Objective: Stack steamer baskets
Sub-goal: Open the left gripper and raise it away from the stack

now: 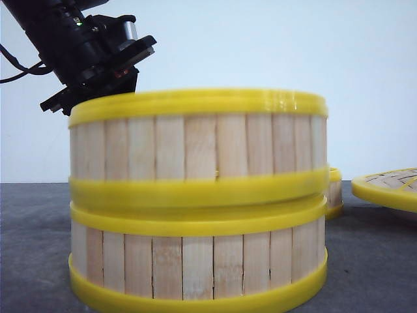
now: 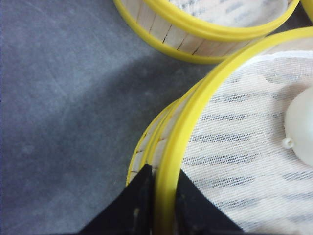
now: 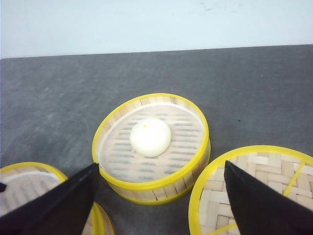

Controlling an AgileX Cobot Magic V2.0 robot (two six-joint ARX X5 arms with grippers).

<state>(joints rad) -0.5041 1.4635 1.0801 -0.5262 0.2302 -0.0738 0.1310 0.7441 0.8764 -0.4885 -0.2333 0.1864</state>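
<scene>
The table (image 1: 32, 215) carries a stack of two baskets near its front: the top basket (image 1: 199, 147) sits on the bottom basket (image 1: 195, 261), slightly tilted and offset. A third basket (image 3: 151, 147), holding a white bun (image 3: 150, 137), stands apart toward the back, just beside the woven lid (image 3: 254, 191). The left gripper (image 2: 164, 203) is closed thinly on the top basket's rim, a finger each side. The right gripper (image 3: 161, 196) hangs wide open, empty. If let go while unseated, the top basket could slide off; a dragging finger could tip it.
</scene>
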